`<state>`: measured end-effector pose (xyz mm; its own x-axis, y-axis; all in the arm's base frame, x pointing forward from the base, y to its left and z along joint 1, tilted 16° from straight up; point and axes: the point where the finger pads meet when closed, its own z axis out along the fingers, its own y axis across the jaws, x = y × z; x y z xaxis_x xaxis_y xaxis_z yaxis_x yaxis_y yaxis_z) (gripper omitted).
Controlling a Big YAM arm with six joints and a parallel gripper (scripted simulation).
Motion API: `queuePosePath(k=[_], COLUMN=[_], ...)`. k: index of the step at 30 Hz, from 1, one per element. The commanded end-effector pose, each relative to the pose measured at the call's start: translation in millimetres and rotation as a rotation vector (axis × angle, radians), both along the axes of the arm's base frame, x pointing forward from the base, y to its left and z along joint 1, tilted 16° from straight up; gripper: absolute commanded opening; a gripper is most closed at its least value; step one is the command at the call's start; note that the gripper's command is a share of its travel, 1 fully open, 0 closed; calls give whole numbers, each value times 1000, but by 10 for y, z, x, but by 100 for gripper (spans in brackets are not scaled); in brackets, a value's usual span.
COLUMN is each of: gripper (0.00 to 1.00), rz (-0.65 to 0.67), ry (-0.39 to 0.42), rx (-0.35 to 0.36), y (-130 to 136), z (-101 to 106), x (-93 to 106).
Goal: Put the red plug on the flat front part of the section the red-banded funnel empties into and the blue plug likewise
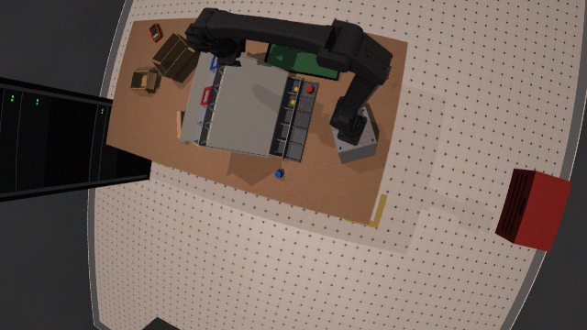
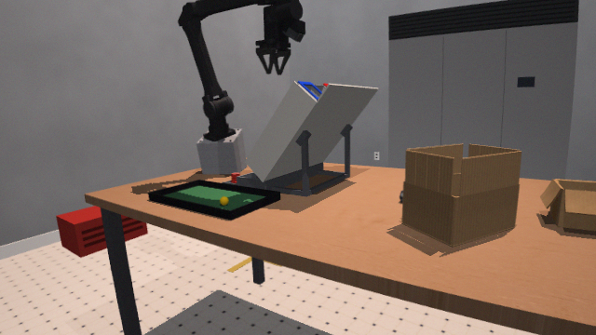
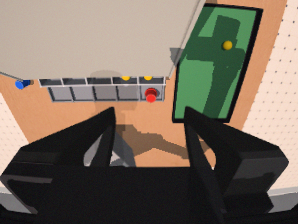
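My gripper (image 2: 274,73) (image 3: 149,113) is partly open and empty, high above the funnel end of the sloped grey cover (image 1: 248,110) (image 3: 90,35). The blue-banded funnel (image 1: 214,63) (image 2: 309,88) is at the end near the green tray; the red-banded funnel (image 1: 205,95) is further along. The red plug (image 1: 309,89) (image 2: 236,178) (image 3: 151,95) stands on the flat front part of the end section nearest the tray. A yellow marble (image 1: 296,89) (image 3: 148,78) is in that section, another (image 1: 293,102) (image 3: 125,78) in the neighbouring one. The blue plug (image 1: 279,174) (image 3: 21,84) is on the table beside the rack.
The green tray (image 1: 321,67) (image 2: 209,192) (image 3: 195,95) holds one yellow marble (image 2: 223,201) (image 3: 227,45). A tall cardboard box (image 1: 174,57) (image 2: 461,200) and a smaller open box (image 1: 144,80) (image 2: 579,205) stand beyond the funnel end. The cover's upper end rises well above the table.
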<state>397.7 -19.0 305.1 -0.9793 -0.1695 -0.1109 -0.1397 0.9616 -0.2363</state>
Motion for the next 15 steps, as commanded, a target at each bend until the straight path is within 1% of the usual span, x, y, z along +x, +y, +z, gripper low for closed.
queuePosePath(k=[1,4,7,8,10,11,13,15], gripper=[56,56,56,56,56,56,56,56], rz=[4,4,7,9,9,9,8,8], ry=[-40,-40,-39,-58,-58,-32,-35,-50], rx=[2,2,2,2,2,1,2,2], y=[-73,-87,-82,-72,-72,-71,-71,-67], z=[89,75,69,152,152,60,68,110], x=[-126,-213,-249,-197,-197,-141,-149,-216])
